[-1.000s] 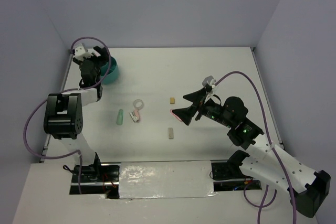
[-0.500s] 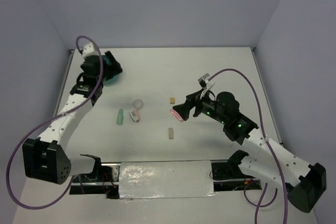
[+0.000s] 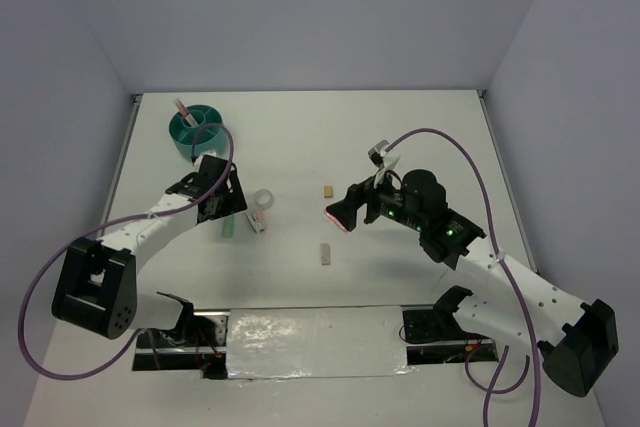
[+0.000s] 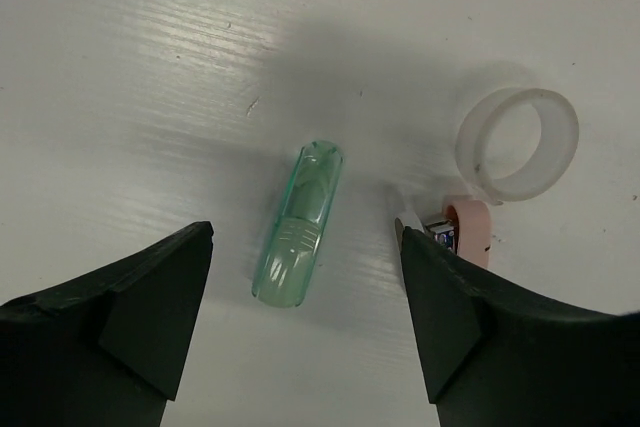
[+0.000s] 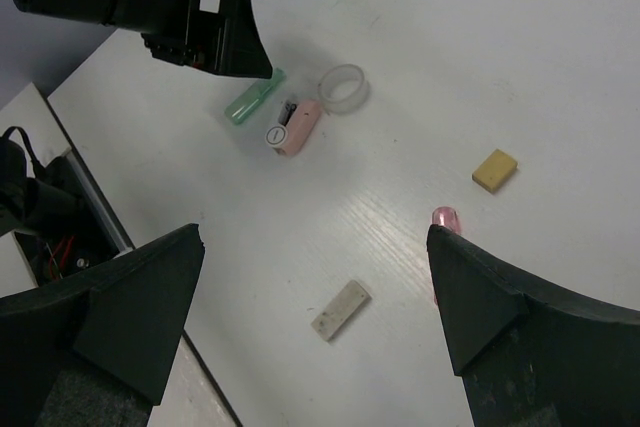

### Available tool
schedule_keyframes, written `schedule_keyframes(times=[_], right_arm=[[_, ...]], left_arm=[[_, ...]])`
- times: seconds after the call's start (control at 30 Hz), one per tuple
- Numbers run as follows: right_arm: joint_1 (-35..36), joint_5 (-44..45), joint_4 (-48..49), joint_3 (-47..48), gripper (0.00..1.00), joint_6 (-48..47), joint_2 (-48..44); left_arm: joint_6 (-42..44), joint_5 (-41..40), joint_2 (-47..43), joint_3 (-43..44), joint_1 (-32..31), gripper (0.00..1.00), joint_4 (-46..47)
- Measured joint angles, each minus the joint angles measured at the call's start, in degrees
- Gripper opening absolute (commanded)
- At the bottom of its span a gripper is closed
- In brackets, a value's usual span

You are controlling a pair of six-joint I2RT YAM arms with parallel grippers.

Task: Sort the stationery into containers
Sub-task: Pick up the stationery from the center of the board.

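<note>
A: L gripper (image 4: 302, 239), what do we see?
B: Jaws wide, nothing gripped. Green piece (image 4: 298, 237) lies on the table (image 4: 150, 67) betw. its fingers, clear of both. Pink piece (image 4: 466, 230) just by one fingertip, clear ring (image 4: 517, 143) right past it.
A: Teal cup (image 3: 183, 143)?
B: Close behind that gripper, w/ a pink pen (image 3: 182, 110) in it.
A: R gripper (image 5: 315, 237)?
B: Wide too, empty. We see a pink item (image 5: 444, 218) just beside one finger, mostly hidden; tan block (image 5: 495, 169) beyond it, pale block (image 5: 340, 309) near.

A robot lab test cell: bare white table (image 3: 420, 127) boxed by plain pale walls (image 3: 300, 17), purple cables (image 3: 432, 131) looping over it
</note>
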Motion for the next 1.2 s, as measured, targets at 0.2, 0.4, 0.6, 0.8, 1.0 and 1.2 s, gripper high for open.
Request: schedule_keyframes(times=[0.2,0.4,0.6,0.8,1.0,1.2], right_arm=[[0.00,-0.55,-0.28,0.00,1.00,-0.02,1.42],[0.00,-1.20,-0.37,0.00,1.00,-0.02,1.57],[0.00,-1.46,-0.42,0.00,1.00,-0.02,1.57],[0.00,-1.46,-0.42,0.00,1.00,-0.04,1.44],[-0.02,-1.46,-0.42,0.00,1.00,-0.11,0.83],[-0.04,-1.53,-0.42,0.00,1.00,-0.24,0.68]], left_arm=[[-0.20,0.24,3.69,0.00,0.24,0.79,0.66],[-0.26,0.20,5.38,-0.57,1.22,0.75,0.61],[-0.46,0.11,8.33,-1.66,1.60,0.73,1.64],[-1.05,-0.35,9.09,-1.42,2.05,0.44,3.02],[-1.81,1.60,8.74,-1.64,4.98,0.00,4.57],[-3.39,2.78,1.68,-4.46,10.12,0.00,2.08]])
